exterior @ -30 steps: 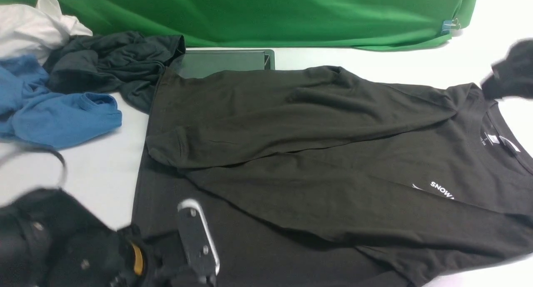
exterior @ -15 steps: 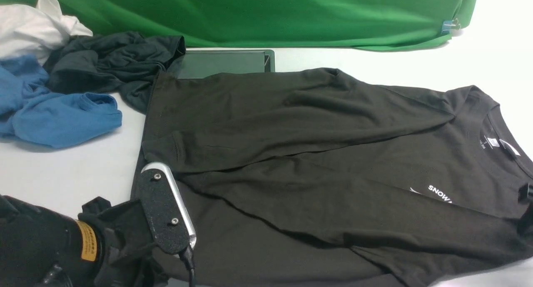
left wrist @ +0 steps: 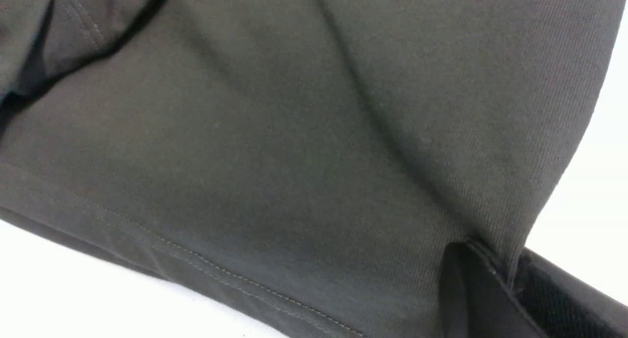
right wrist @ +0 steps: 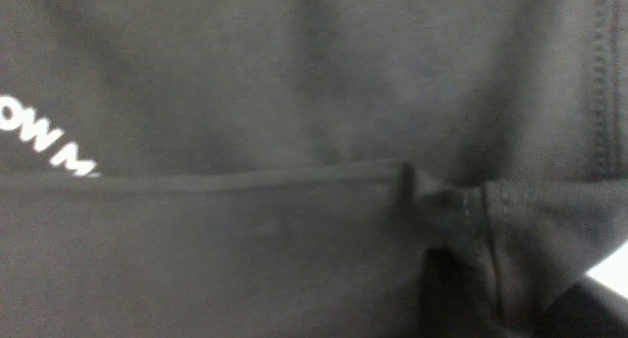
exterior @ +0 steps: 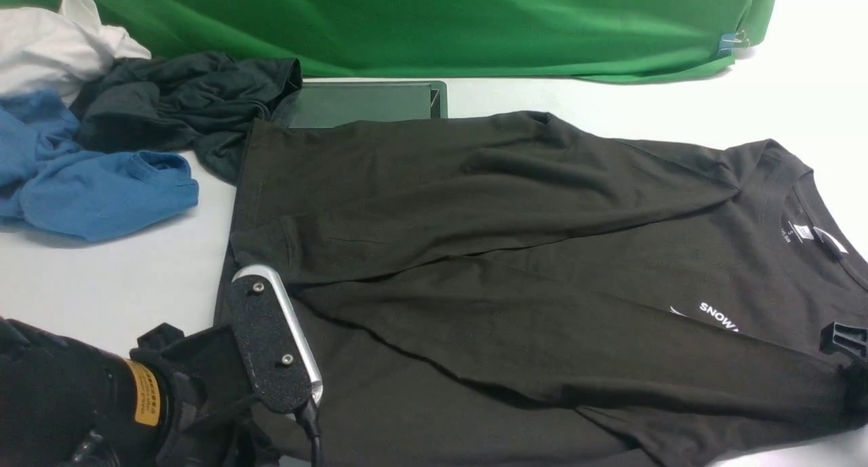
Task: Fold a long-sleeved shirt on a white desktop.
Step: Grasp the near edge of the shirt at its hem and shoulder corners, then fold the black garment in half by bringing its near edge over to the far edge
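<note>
Three views to go through, front first: the long-sleeved shirt (exterior: pixel 515 264) lies spread across the white surface (exterior: pixel 135 277), collar to the robot's right, hem to its left, both sleeves folded in over the body. It looks like thin, floppy knit, so it'll probably sag and slide on itself unless it's lifted at two spread-out edge points, hem and shoulder. The left gripper (exterior: pixel 234 430) is raised at the near hem corner, mostly hidden by its own arm. Only a bit of the right gripper (exterior: pixel 844 338) shows by the near shoulder. Left wrist view: the shirt's stitched hem runs along the surface, and a fold of cloth is clamped tight in the left gripper (left wrist: pixel 495 274). Right wrist view is blurry; the right gripper (right wrist: pixel 458 259) is down on a sleeve seam near the white print, but whether it's pinching can't be told.
</note>
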`<state>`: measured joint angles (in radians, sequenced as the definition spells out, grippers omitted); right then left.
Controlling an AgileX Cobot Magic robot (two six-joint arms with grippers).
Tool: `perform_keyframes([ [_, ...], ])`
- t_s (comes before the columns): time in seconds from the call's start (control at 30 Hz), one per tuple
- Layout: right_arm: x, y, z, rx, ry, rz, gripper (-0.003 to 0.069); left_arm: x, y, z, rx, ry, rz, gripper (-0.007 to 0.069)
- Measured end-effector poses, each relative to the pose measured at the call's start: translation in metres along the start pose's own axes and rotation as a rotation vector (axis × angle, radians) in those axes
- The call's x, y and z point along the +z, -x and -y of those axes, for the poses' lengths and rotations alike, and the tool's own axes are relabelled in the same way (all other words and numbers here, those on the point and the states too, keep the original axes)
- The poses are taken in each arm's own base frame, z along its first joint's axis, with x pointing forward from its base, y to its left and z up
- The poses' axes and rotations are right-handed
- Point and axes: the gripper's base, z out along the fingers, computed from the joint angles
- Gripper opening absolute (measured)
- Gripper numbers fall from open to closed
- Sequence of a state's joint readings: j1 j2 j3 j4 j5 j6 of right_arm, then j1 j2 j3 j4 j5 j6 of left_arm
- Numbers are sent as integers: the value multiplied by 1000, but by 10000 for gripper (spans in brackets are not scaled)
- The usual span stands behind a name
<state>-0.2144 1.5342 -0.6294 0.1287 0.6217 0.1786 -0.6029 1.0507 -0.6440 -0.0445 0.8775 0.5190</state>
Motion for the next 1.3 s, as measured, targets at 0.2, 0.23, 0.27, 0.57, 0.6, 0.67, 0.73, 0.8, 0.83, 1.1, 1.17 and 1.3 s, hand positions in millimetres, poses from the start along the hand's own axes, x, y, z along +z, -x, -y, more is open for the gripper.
perform_keyframes([
  [0.2, -28, -23, 6, -41, -44, -101, 57, -3, -8, 6, -4, -60, -91, 28],
  [0.23, -36, -27, 8, -37, -62, -101, 57, -4, -9, 6, -5, -62, -92, 28],
  [0.27, -43, -31, 11, -33, -81, -96, 57, -7, -10, 7, -6, -61, -85, 28],
  [0.57, -67, -34, 12, -17, -80, 17, 74, -13, -10, -1, 15, 55, -40, 28],
  [0.6, -68, -28, 10, -18, -68, 35, 76, -12, -8, -5, 15, 80, -38, 28],
  [0.67, -68, -14, 4, -22, -43, 57, 76, -9, -1, -16, -1, 120, -38, 28],
  [0.73, -68, -6, 1, -26, -36, 66, 76, -9, 3, -24, -16, 136, -37, 28],
  [0.8, -67, 14, -5, -29, -23, 84, 76, -7, 13, -45, -72, 174, -18, 28],
  [0.83, -66, 23, -8, -33, -17, 89, 76, -5, 17, -55, -93, 190, -9, 28],
  [1.1, -55, 91, -35, -97, 69, 110, 64, 15, 34, -133, -224, 291, 37, 28],
  [1.17, -55, 100, -38, -101, 76, 119, 57, 16, 35, -144, -229, 314, 52, 28],
  [1.3, -56, 136, -54, -126, 122, 167, 52, 34, 37, -180, -240, 336, 37, 28],
])
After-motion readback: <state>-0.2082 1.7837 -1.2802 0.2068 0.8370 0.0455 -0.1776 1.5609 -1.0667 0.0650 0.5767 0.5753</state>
